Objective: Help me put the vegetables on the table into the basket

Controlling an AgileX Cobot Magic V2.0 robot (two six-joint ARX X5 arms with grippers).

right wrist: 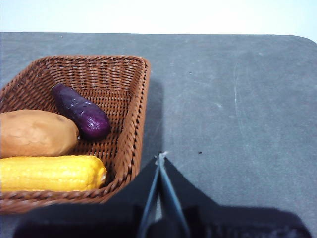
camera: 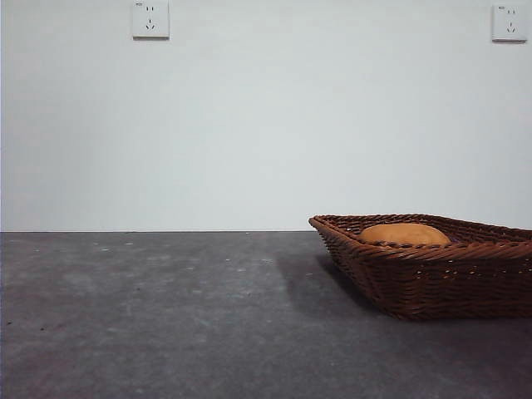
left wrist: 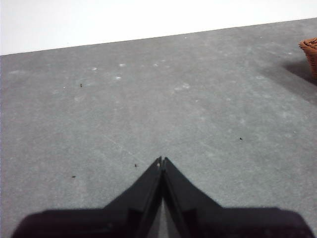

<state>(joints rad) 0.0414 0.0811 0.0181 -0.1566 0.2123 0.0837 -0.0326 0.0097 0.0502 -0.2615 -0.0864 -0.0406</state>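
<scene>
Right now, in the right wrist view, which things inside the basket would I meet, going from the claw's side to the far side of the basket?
Corn cob → potato → eggplant, all lying inside the wicker basket.

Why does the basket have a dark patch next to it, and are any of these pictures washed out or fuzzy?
Front view: the basket casts a soft shadow on the table toward the picture's left. Right wrist view: a similar shadow lies beside the basket wall, and the wall behind the table is washed out to near white. Left wrist view: the same bright wall; the shut left hand looks slightly soft.
</scene>
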